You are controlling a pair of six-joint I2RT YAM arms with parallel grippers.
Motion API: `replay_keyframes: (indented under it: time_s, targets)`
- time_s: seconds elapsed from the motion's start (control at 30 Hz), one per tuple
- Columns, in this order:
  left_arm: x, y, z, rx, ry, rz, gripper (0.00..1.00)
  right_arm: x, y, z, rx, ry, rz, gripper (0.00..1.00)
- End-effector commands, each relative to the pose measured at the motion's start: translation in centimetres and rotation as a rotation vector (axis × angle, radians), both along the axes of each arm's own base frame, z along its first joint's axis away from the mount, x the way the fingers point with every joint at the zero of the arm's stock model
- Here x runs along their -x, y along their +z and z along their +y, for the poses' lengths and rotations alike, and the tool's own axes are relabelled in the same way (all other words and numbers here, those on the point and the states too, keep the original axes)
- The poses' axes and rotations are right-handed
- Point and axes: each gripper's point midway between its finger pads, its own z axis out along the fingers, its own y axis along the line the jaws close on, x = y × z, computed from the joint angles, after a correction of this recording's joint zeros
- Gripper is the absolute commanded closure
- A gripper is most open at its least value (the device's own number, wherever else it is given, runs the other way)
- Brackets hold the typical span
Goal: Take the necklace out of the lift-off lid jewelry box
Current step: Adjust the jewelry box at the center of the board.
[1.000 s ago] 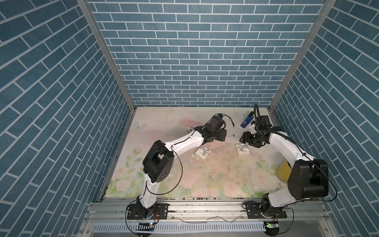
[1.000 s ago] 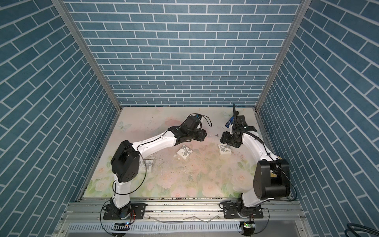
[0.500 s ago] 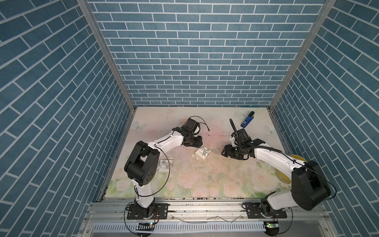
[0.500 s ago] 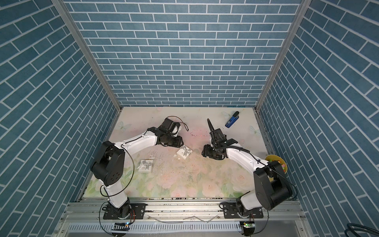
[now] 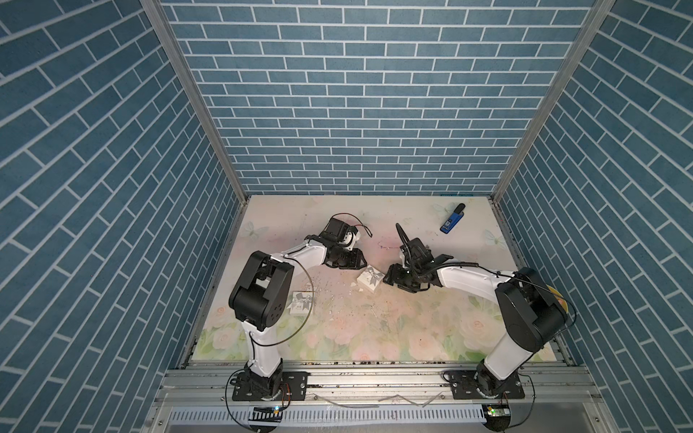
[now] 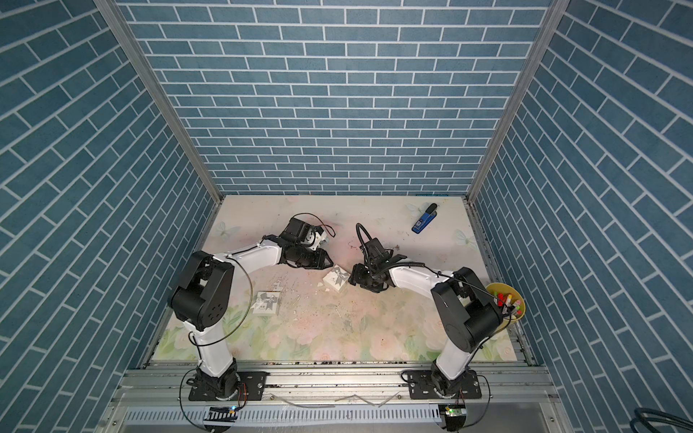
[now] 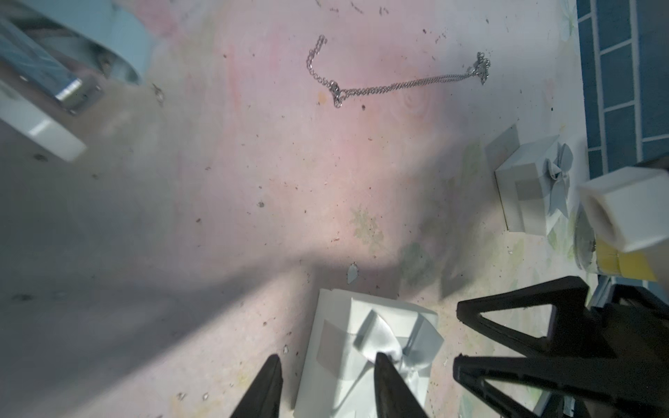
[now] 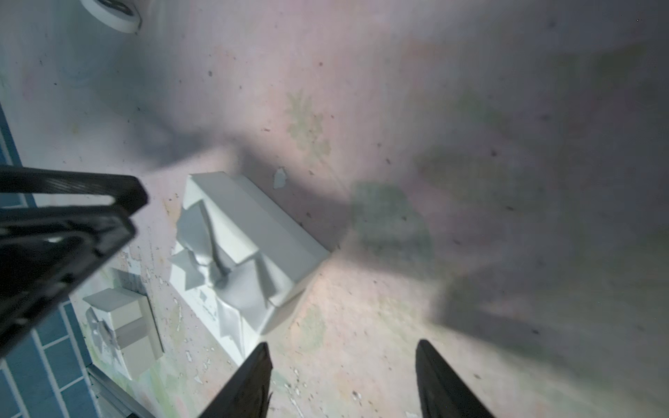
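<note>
**Item:** necklace (image 7: 398, 84), silver chain. It lay loose on the table (image 5: 375, 330), well apart from the bowed jewelry box (image 8: 253, 231), whose lid appeared to be on. Removal was seemingly done, though the box's inside was hidden.
**Left pincer** (image 7: 327, 389): jaws apart, one tip over the bow, gripping nothing.
**Right pincer** (image 8: 344, 380): jaws wide, empty, just beside the box.

my two arms, seen from above. left arm (image 5: 303, 253) and right arm (image 5: 468, 279): white link shells between bulky black joint housings (image 5: 262, 296), each on a black base plate (image 5: 296, 388) fixed with bright screws. black cables (image 5: 457, 264) run alongside — one red lead (image 5: 359, 226) at the left wrist. left gripper (image 7: 327, 356): black fingers (image 7: 387, 391) tapering to points; right gripper (image 8: 342, 343): same black, sides cut into open triangles.
</note>
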Motion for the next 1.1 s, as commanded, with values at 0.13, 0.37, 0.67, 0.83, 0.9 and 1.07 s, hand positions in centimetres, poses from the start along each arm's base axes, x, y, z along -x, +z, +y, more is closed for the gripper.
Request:
replay_keyframes:
  time_s: [0.13, 0.37, 0.67, 0.83, 0.9, 1.07]
  targets:
    - [1.9, -0.5, -2.0, 0.151, 0.074, 0.041, 0.62, -0.2, 0.1, 1.3, -0.036, -0.020, 0.016, 0.36]
    - [5.0, -0.3, -3.4, 0.178, 0.150, 0.005, 0.63, 0.4, 0.1, 0.4, 0.019, 0.017, 0.016, 0.34]
    - [7.9, -0.1, -4.8, 0.189, 0.198, -0.040, 0.60, 0.6, 1.4, -0.2, 0.077, 0.077, 0.005, 0.31]
    - [8.2, 0.6, -3.5, 0.119, 0.168, -0.094, 0.56, 1.0, 3.1, -1.4, 0.153, 0.193, -0.066, 0.28]
    - [8.3, 1.3, -3.0, 0.075, 0.129, -0.127, 0.55, 1.3, 4.0, -2.2, 0.198, 0.251, -0.107, 0.27]
    - [8.8, 2.0, -0.5, -0.051, 0.093, -0.220, 0.51, 1.7, 4.8, -3.5, 0.317, 0.396, -0.137, 0.24]
